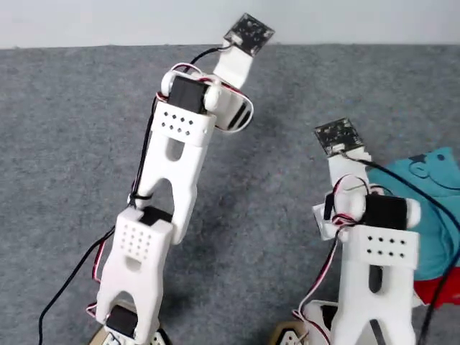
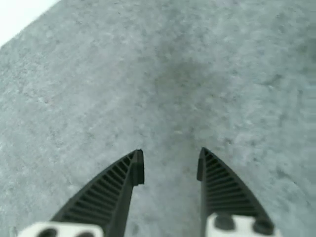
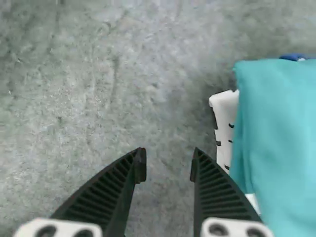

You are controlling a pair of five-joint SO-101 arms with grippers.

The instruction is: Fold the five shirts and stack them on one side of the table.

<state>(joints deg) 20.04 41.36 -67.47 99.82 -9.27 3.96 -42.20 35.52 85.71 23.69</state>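
Reading the high view as a clock face, the shirts lie at about 3 to 4 o'clock, against the right edge of the table (image 1: 287, 194) — the sort of side spot the task wants for the stack. The teal shirt (image 1: 431, 208) lies on top, folded flat. A red shirt (image 1: 440, 291) peeks out beneath it toward 5 o'clock. In the right wrist view a white shirt (image 3: 224, 123) with small dark marks juts from under the teal one's edge. The pile is therefore at least three deep; whether all five are in it I cannot tell.

The right arm (image 1: 377, 244) rises from 5 o'clock, just beside the pile. The right gripper (image 3: 168, 158) hangs over bare grey surface next to the stack's edge, its jaws parted with nothing between them. I judge it hangs empty there because a settled pile needs no holding.

The left arm (image 1: 176, 144) stretches from 7 o'clock toward 12, well apart from the shirts. The left gripper (image 2: 171, 158) is likewise spread and empty above grey cloth near the far edge — and it is on the move.
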